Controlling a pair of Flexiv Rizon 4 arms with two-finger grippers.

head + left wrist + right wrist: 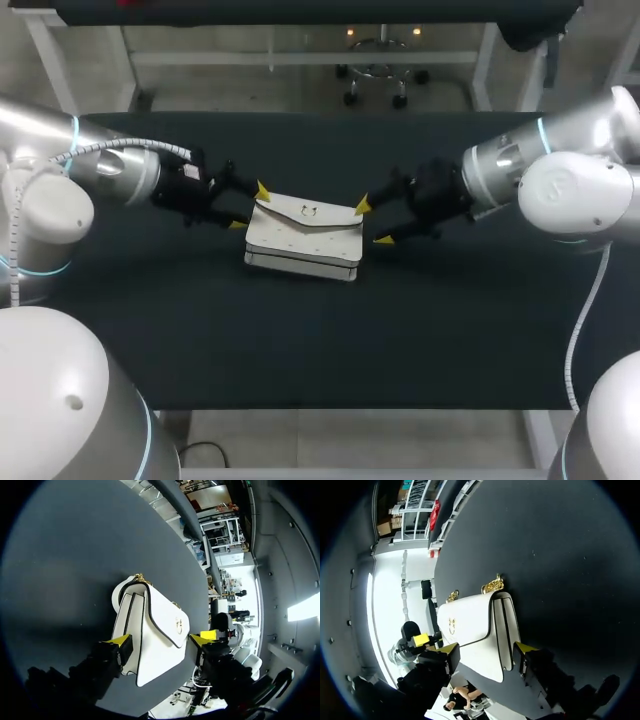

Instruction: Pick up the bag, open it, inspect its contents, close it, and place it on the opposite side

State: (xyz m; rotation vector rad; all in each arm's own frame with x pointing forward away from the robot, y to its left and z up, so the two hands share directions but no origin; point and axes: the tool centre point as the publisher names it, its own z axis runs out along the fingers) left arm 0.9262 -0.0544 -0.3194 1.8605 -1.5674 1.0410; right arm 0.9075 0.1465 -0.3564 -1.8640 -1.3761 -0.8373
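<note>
We take this for a robotics lab. Two heavy jointed arms in silver and white, our left arm (60,190) and right arm (575,185), flank a tabletop (320,340) covered in plain black cloth. Thin blue light rings glow at their joints, and their black fingers (262,190) end in bright yellow tips beside a white bag (305,238).

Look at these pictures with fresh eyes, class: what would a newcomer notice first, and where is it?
A white bag with a gold clasp lies in the middle of the black table, stark against the dark cloth. The left gripper and the right gripper close in on it from opposite ends. Their yellow-tipped jaws stand open, one pair astride each end of the bag.
</note>
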